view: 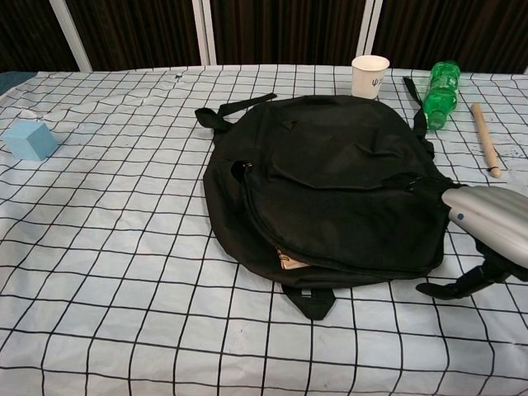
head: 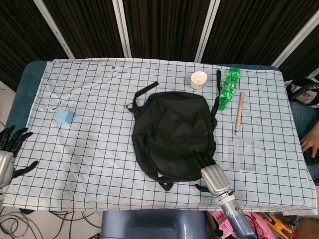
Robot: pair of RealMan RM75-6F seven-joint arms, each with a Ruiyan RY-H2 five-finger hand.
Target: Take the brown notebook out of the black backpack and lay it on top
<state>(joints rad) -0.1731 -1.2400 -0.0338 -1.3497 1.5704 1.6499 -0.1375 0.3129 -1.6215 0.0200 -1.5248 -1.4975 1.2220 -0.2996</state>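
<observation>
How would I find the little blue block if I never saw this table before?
Start at the big black backpack in the middle of the checked tablecloth, then look far out toward the left edge of the table. There sits the blue block, alone on the cloth. It is the only blue cube; the cup, green bottle and wooden stick all lie on the backpack's other side.

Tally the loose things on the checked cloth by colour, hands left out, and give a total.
Black: 1, the black fabric backpack
White: 1, the white paper cup
Green: 1, the green plastic bottle
Tan: 1, the tan wooden stick
Blue: 1, the light blue cube
Clear: 1, the clear plastic box
Total: 6
</observation>
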